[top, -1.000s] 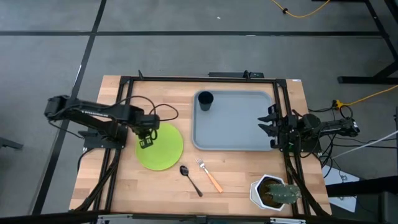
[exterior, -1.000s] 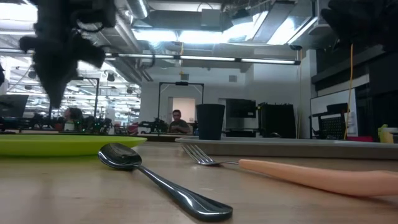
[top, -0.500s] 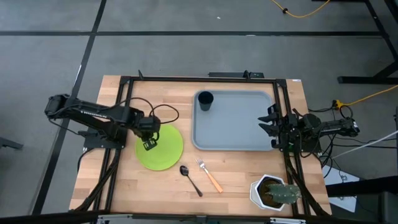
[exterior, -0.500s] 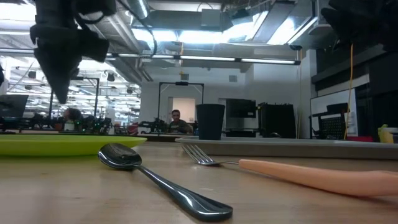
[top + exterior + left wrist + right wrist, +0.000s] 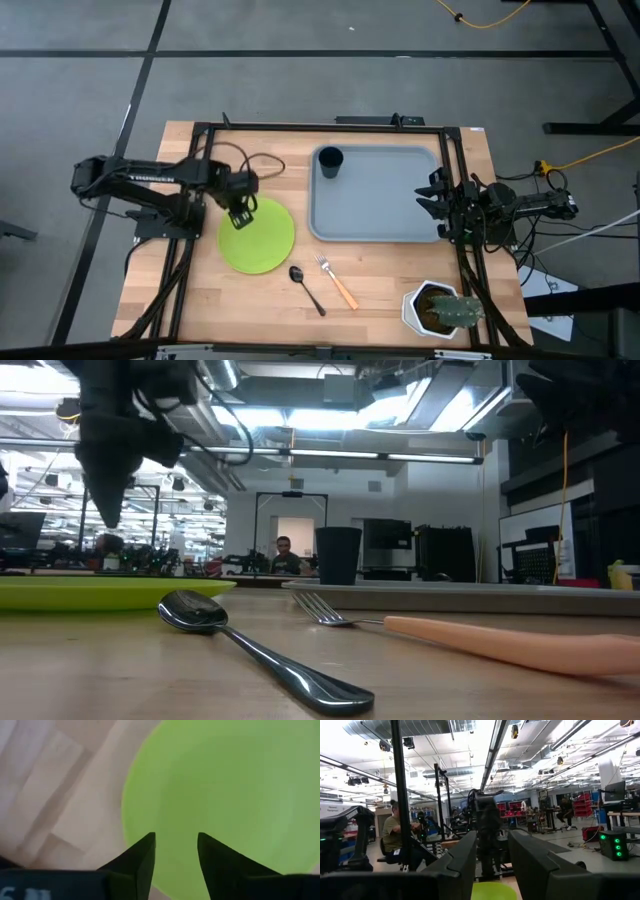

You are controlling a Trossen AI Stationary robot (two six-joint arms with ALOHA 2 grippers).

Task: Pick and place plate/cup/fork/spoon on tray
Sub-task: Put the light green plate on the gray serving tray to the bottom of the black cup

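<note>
The lime-green plate (image 5: 257,236) lies flat on the wooden table, left of the grey-blue tray (image 5: 372,195). My left gripper (image 5: 242,212) hangs open above the plate's far-left rim, fingers pointing down and clear of the plate, as the low view (image 5: 108,520) and the left wrist view (image 5: 175,842) show. The dark cup (image 5: 330,160) stands upright in the tray's far-left corner. The dark spoon (image 5: 307,288) and the orange-handled fork (image 5: 337,280) lie on the table near the front. My right gripper (image 5: 432,205) waits open and empty at the tray's right rim.
A white hexagonal pot with a cactus (image 5: 440,308) stands at the front right corner. A black frame (image 5: 320,127) runs around the table top. Bare wood lies in front of the plate and the tray. People sit in the room beyond the table (image 5: 285,555).
My left gripper has gone toward the table's far edge, from over the plate's left part to over its far-left rim, opening part way and staying above the plate. The plate has kept still.
</note>
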